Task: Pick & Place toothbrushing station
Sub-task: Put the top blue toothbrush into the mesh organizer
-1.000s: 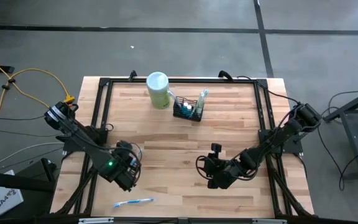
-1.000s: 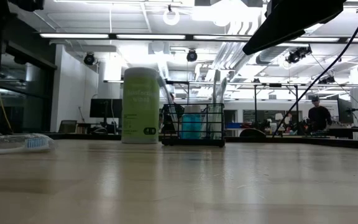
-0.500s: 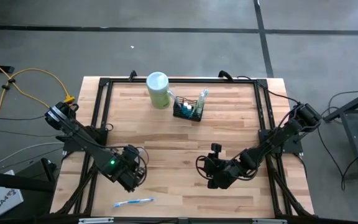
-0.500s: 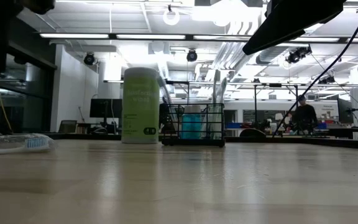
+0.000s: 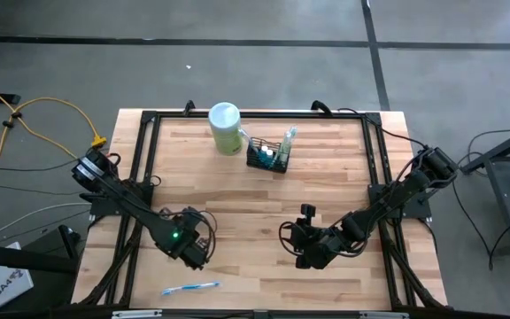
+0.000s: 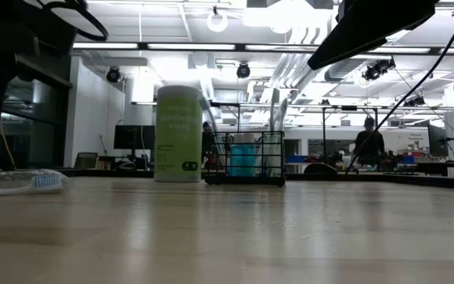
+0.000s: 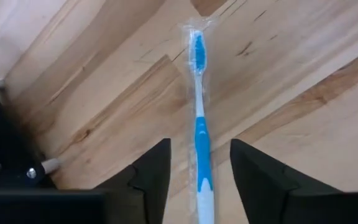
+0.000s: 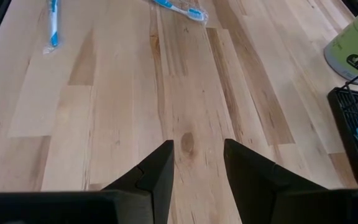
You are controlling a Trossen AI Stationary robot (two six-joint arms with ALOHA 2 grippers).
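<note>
My left pincer (image 7: 197,171) hangs spread just above a wrapped blue toothbrush (image 7: 199,124) near the tabletop's (image 5: 264,204) front edge, one finger on each side of the handle. My right pincer (image 8: 197,165) waits, also spread, over bare wood. At the far edge stands the toothbrushing station (image 5: 268,156), just beside a green canister (image 5: 225,128).

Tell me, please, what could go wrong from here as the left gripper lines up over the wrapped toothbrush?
1. The toothbrush lies flat in a clear wrapper between the open left gripper fingers; they may pinch only film, or slide off.
2. It lies close to the table's near edge, so a nudge could push it off.
3. The toothbrushing station stands close beside the green canister; placing there might bump the canister.
</note>
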